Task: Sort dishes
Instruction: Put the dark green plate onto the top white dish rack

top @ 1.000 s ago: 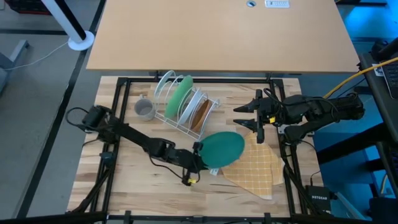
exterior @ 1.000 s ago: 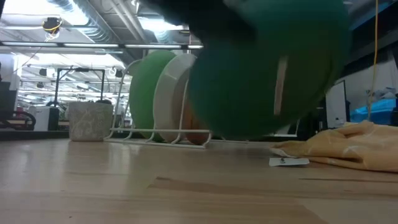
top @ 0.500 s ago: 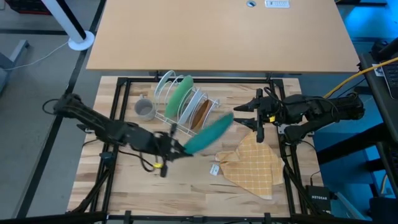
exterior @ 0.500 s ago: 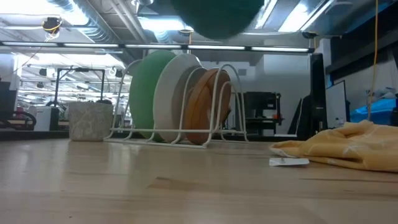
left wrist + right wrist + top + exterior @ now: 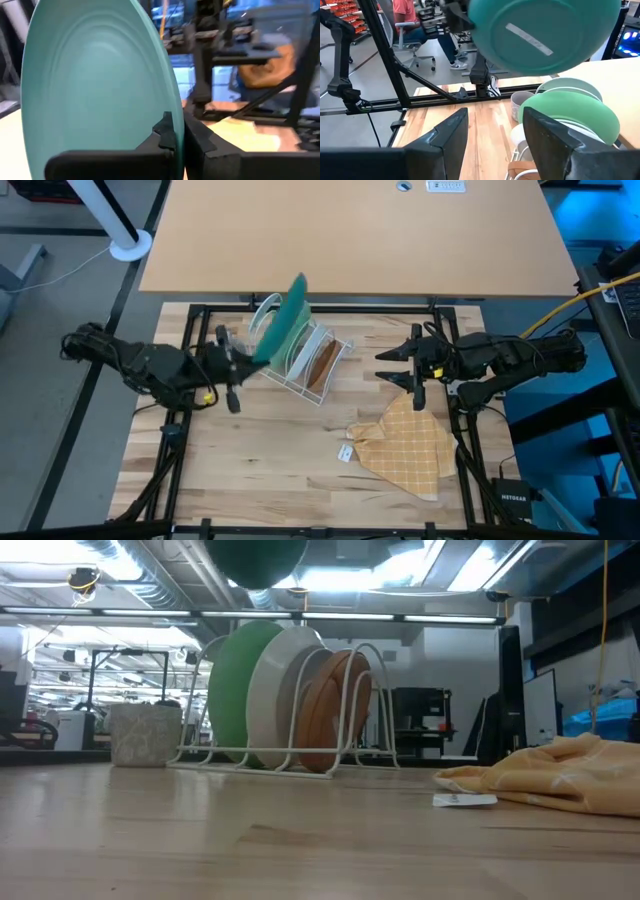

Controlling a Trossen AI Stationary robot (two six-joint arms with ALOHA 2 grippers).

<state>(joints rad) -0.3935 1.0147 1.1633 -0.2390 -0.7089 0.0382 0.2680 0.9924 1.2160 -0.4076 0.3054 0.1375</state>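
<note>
My left gripper (image 5: 243, 358) is shut on the teal plate (image 5: 285, 318), which stands on edge in the air over the white wire rack (image 5: 300, 360). The plate also shows in the low view (image 5: 255, 560) and in the right wrist view (image 5: 540, 30). A light green plate (image 5: 238, 690), a white plate (image 5: 280, 690) and a brown plate (image 5: 335, 710) stand on edge in the rack's slots. The grey mug (image 5: 145, 735) stands on the table left of the rack. My right gripper (image 5: 392, 366) is open and empty, right of the rack. My left gripper pinches the teal plate's rim (image 5: 172, 107) between its two fingers, one finger (image 5: 167, 132) on the plate's upper face and one on its back. The fingers come from the table's left. The plate is lifted clear and stands on edge above the rack.
A yellow checked cloth (image 5: 410, 445) lies crumpled at the near right, with a small white tag (image 5: 345, 452) beside it. A black frame (image 5: 190, 330) borders the table. A person sits in the room beyond the table (image 5: 405, 15).
My left gripper has lifted the teal plate off the cloth at the table's near middle and carried it up and toward the far left, over the rack. The plate has tipped from nearly flat to standing on edge. The cloth's covered part now lies bare.
</note>
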